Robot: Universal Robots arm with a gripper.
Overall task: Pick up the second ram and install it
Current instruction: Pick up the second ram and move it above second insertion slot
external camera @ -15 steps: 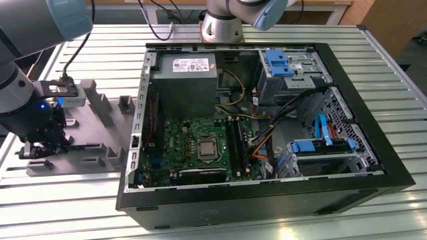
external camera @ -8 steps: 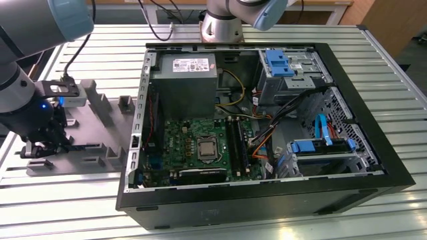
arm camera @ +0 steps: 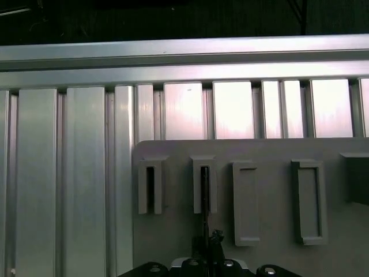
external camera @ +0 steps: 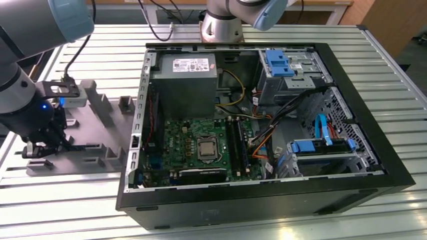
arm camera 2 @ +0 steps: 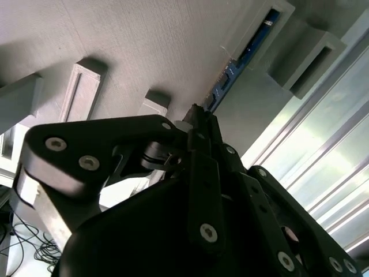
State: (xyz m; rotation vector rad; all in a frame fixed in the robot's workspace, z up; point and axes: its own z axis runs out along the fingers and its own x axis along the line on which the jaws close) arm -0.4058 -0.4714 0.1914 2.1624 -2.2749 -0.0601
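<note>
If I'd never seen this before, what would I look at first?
Probably the big black computer case lying open mid-table, its green motherboard showing inside. At the exterior view's left the robot arm reaches down to a grey rack, where its gripper has its jaws shut on the second ram, a thin blue stick.

I have the gripper point(external camera: 41, 148) down low at the exterior view's left, over the grey holder block point(external camera: 93, 135) with its upright slots, which lies on the slatted metal table point(external camera: 373, 65). Just beside the block, toward the exterior view's right, the black computer case point(external camera: 267, 200) lies open. Inside I see the green motherboard point(external camera: 193, 135), a grey power supply point(external camera: 183, 85) and blue drive brackets point(external camera: 277, 62); the arm's base point(external camera: 222, 27) stands behind the case
</note>
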